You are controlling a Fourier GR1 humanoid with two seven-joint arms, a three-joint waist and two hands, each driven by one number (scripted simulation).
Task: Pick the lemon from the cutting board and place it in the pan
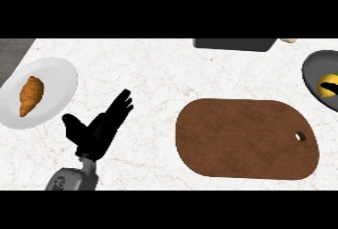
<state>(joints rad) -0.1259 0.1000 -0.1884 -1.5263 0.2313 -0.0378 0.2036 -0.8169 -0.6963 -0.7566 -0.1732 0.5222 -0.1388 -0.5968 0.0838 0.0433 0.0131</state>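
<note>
Lying in one pan (313,67), one lemon (325,91); one cutting board (244,138)

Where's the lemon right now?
In the head view, the lemon lies inside the grey pan at the far right edge, above and right of the brown cutting board.

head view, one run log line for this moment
lemon: in pan, off cutting board | left hand: open, resting left of board | right hand: barely in view at lemon | plate: holds croissant
</note>
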